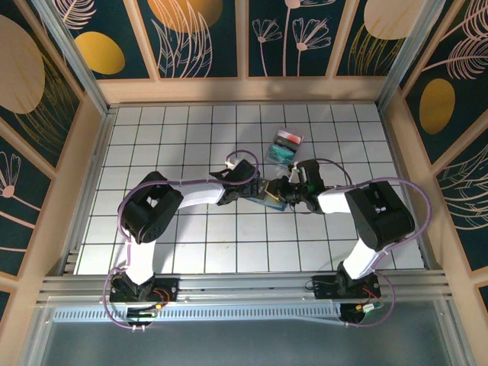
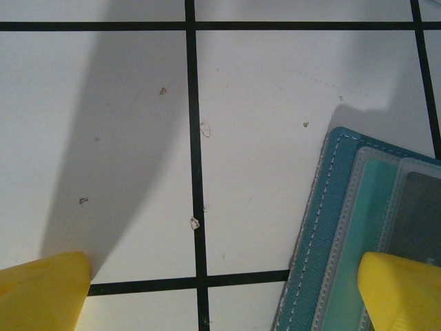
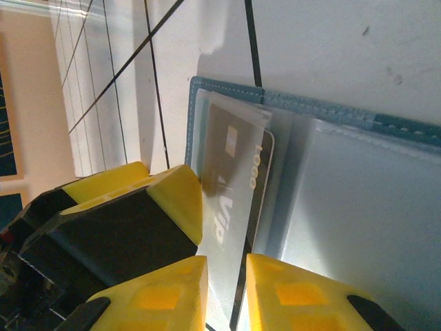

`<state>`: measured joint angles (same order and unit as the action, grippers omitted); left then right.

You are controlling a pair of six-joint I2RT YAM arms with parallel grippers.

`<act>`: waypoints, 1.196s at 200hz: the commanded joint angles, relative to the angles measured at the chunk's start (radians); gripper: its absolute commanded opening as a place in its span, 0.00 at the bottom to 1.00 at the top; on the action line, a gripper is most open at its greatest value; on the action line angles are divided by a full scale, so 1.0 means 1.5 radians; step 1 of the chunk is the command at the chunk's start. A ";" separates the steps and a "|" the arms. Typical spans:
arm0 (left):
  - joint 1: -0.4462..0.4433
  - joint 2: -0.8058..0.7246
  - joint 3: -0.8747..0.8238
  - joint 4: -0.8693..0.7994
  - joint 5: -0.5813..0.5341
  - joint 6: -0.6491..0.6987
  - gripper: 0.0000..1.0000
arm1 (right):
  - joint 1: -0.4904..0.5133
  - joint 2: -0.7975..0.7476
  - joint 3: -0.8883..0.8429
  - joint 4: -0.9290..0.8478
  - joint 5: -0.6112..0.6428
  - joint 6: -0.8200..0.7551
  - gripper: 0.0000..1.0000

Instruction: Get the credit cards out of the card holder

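Card holder [image 1: 271,200] open flat on gridded table [image 1: 191,130], between both arms' wrists; clear tray [image 1: 284,145] near, just beyond it. Left gripper [image 2: 220,295] spread wide, grasping nothing: one yellow fingertip [image 2: 403,293] over holder's stitched blue edge, other over bare tile. Grey credit card [image 3: 238,179] (lettered "VIP") sticks partway out of holder's clear pocket. Right gripper [image 3: 227,303] narrowly parted, card's free end between fingers; cannot tell whether pinched or released.
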<state>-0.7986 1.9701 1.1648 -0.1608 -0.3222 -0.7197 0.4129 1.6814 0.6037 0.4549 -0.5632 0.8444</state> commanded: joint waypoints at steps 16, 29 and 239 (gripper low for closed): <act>0.004 0.030 -0.031 -0.080 0.017 -0.002 0.99 | 0.006 0.017 0.004 0.024 -0.009 0.013 0.22; 0.004 0.030 -0.031 -0.080 0.017 -0.002 0.99 | 0.006 0.015 0.006 0.008 0.001 0.008 0.22; 0.004 0.032 -0.037 -0.085 0.016 -0.011 0.99 | 0.005 -0.008 -0.011 0.018 0.022 0.017 0.02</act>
<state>-0.7986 1.9701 1.1633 -0.1600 -0.3206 -0.7273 0.4343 1.7119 0.6041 0.4976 -0.5476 0.8928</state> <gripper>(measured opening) 0.990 0.054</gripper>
